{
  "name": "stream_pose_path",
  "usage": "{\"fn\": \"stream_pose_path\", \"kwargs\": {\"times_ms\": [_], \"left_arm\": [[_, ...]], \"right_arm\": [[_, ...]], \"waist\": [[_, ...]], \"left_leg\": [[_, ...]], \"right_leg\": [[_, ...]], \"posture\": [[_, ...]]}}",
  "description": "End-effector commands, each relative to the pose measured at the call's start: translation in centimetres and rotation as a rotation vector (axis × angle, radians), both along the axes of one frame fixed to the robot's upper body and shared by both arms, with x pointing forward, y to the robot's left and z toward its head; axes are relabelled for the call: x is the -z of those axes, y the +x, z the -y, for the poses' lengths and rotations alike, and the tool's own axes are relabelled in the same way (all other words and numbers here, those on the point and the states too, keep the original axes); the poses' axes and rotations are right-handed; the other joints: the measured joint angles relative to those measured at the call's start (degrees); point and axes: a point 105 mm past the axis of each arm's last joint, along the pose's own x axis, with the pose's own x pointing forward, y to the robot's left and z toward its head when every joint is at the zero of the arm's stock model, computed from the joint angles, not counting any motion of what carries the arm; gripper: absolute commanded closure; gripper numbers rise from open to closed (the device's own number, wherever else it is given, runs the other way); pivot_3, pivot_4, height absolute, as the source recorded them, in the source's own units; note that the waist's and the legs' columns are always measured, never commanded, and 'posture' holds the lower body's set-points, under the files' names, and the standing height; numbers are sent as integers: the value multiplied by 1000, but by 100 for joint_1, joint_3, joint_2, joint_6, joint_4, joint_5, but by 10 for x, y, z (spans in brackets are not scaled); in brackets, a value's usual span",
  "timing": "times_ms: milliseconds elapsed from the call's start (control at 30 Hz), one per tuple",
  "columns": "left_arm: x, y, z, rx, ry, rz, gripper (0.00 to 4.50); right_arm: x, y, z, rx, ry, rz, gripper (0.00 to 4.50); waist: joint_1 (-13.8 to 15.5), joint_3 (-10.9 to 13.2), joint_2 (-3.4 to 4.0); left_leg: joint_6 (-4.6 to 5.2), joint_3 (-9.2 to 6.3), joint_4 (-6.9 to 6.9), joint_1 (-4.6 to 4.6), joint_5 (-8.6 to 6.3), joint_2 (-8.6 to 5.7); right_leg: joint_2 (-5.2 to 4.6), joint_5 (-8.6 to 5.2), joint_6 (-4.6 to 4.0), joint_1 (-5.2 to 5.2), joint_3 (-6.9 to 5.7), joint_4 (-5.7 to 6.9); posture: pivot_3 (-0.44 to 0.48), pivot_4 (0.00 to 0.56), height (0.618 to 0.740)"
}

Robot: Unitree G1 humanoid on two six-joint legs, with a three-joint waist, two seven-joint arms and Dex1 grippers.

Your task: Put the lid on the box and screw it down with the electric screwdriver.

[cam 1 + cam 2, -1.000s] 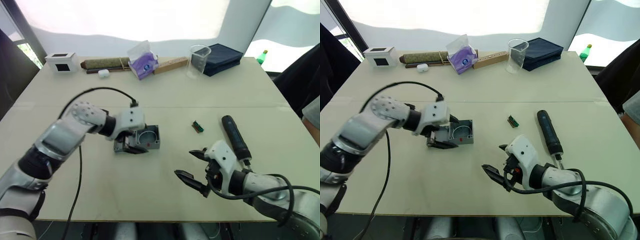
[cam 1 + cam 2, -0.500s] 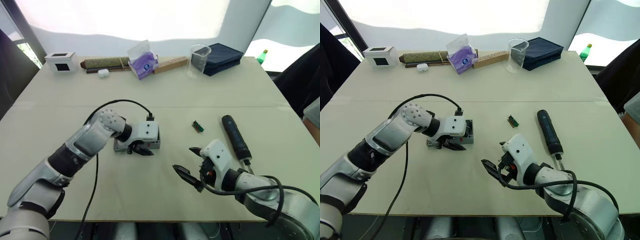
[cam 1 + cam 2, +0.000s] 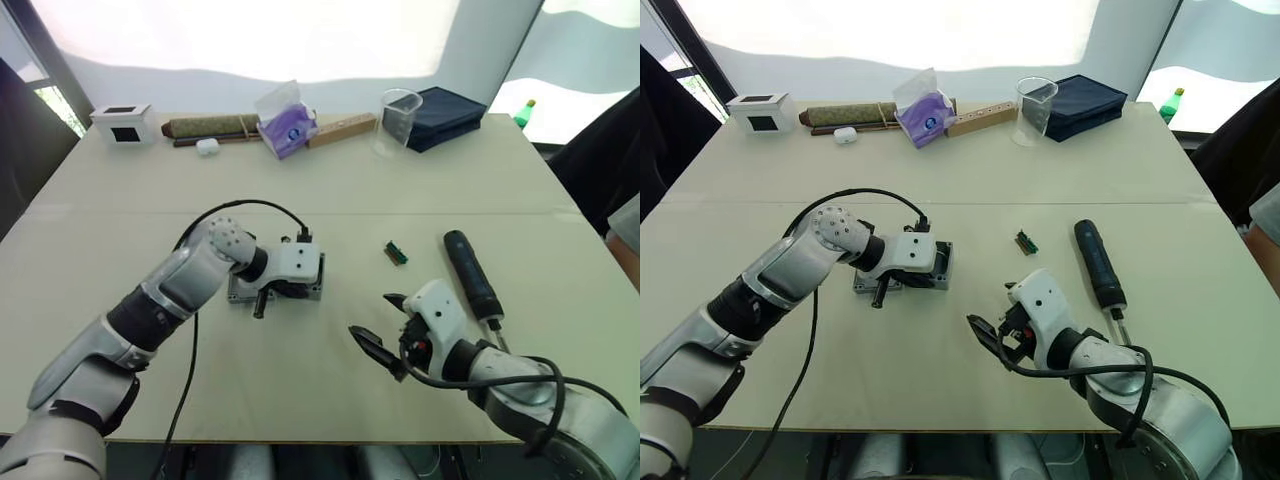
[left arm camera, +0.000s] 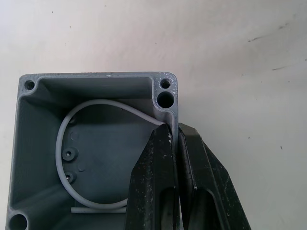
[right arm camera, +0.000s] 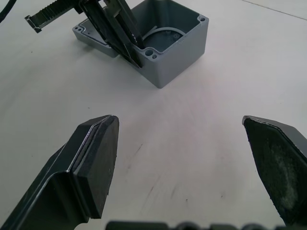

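Left gripper (image 4: pixel 175 143) pinched one wall of the open box (image 4: pixel 91 143), which sat mid-table (image 3: pixel 330 190), a white wire loop inside. Lid (image 5: pixel 91 38) lay flat against the box's left side. Right gripper (image 3: pixel 383 328) hovered spread wide, empty. Electric screwdriver (image 3: pixel 470 272) lay just beyond it.

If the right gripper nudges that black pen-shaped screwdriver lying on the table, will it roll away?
The black cylindrical electric screwdriver would probably roll if pushed from the side, since its barrel looks round and lies flat on the table. It looks stiff, so it should move as one piece. The open right gripper sits apart from it.
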Motion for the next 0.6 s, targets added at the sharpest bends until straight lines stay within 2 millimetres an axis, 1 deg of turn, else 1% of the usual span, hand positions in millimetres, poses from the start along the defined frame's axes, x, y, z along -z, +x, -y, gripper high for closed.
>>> {"fn": "stream_pose_path", "kwargs": {"times_ms": [33,167,300,433,600], "left_arm": [[-20,-2,10,100,-49,48,4449],[-28,-12,18,219,-54,38,4449],[-21,-18,21,309,-15,5,4449],[-15,-16,25,349,11,-4,4449],[-6,-11,30,394,36,-7,4449]], "right_arm": [[-11,-2,1,-6,12,45,0],[-12,-5,4,-15,11,38,0],[-14,-8,5,-25,18,35,0],[-17,-17,-1,-61,39,26,0],[-20,-17,-2,-53,49,31,0]], "waist": [[5,0,0],[-6,0,0],[-16,0,0],[-31,-1,2],[-15,-1,2]], "left_leg": [[0,0,2,0,0,0],[0,0,3,-3,0,0],[0,0,4,-2,0,0],[2,-4,2,-1,-1,0],[2,-4,7,-3,-1,0]], "right_leg": [[0,0,0,1,0,0],[0,0,0,-1,-1,0],[0,0,0,0,-2,1],[3,0,0,-1,-2,5],[2,0,0,1,-2,4]], "posture": [[0,150,740],[0,150,740],[0,150,740],[0,150,740],[0,150,740]]}}
